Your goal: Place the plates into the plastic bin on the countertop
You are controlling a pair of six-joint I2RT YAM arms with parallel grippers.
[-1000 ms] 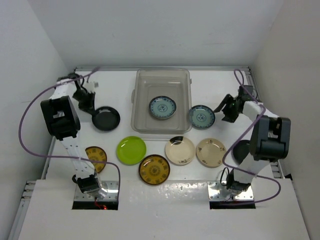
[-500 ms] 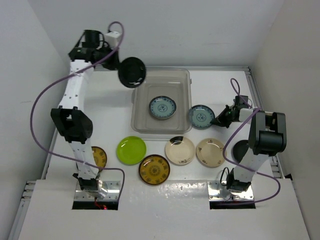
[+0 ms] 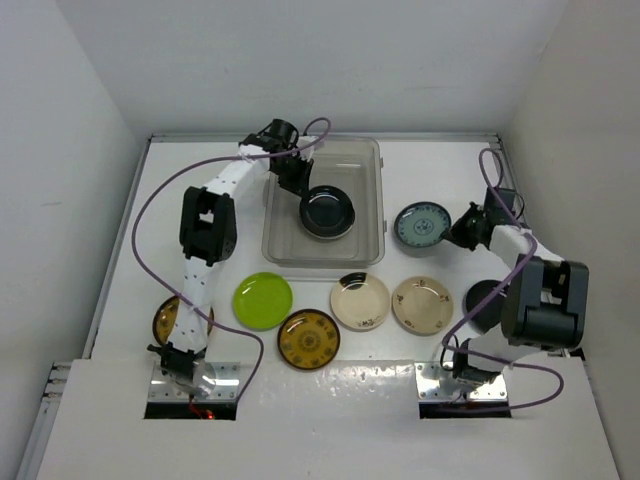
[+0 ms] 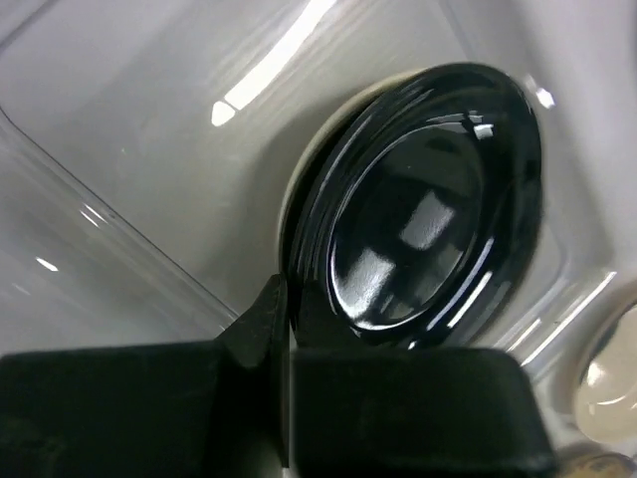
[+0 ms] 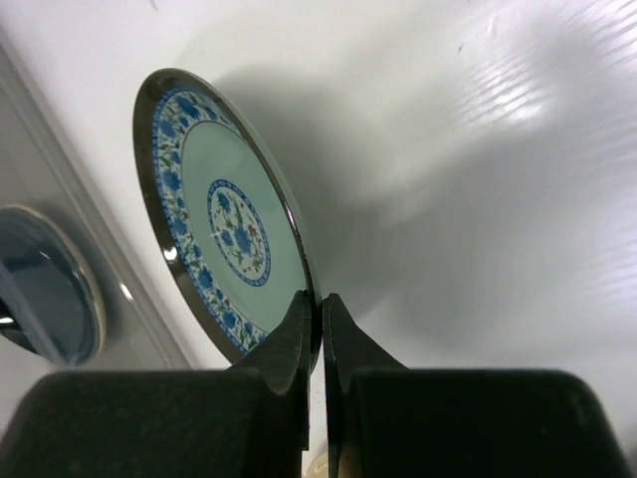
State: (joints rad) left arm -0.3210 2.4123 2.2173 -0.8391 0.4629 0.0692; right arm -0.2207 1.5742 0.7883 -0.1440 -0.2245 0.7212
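The right tool, clamped on the rim of the blue-patterned plate, has the plastic bin just toward the left edge of the desk, where the left tool grips the black plate.

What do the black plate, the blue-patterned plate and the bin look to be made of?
Black plate: likely glazed ceramic, glossy, with sharp bright reflections.
Blue-patterned plate: probably glazed ceramic too, though melamine is possible; printed floral rings, shiny rim.
Bin: translucent smooth plastic; streaky highlights on see-through walls.
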